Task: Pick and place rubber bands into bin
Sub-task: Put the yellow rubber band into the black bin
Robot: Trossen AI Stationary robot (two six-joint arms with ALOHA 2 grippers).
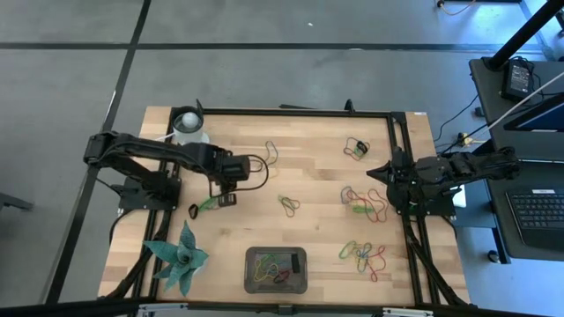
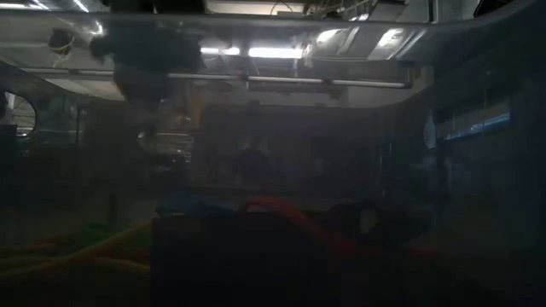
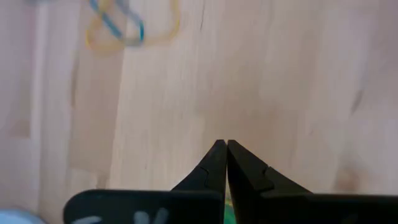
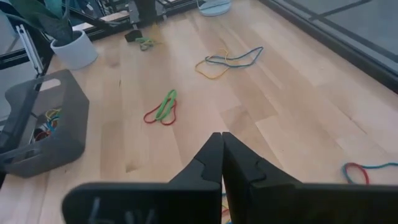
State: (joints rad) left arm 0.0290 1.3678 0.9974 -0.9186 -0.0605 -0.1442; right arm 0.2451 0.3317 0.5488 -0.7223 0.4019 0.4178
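Rubber bands lie scattered on the wooden table in loose clusters [image 1: 364,202], [image 1: 363,255], [image 1: 357,148], with a red and green one [image 4: 163,107] nearer the middle. The dark grey bin [image 1: 251,264] sits at the near edge, with several bands inside [image 4: 46,121]. My left gripper [image 1: 225,195] is low over the table's left half, shut beside a green rubber band [image 1: 209,204]. A small black loop [image 1: 194,210] lies just left of that band. My right gripper [image 4: 221,134] is shut and hovers by the table's right edge [image 1: 372,173]. My left gripper points down at the table from above. Green shows between its two shut fingers, behind the tips [image 3: 228,210]. The rest of the green band [image 1: 207,205] lies on the table toward the left of the fingers. The fingers themselves hide the exact place of contact.
A white round cup [image 1: 189,126] stands at the far left corner. A teal plant [image 1: 181,260] in a white pot [image 4: 71,46] stands near the bin's left side. A yellow and blue band [image 3: 124,28] lies ahead of the left gripper. A black frame rims the table.
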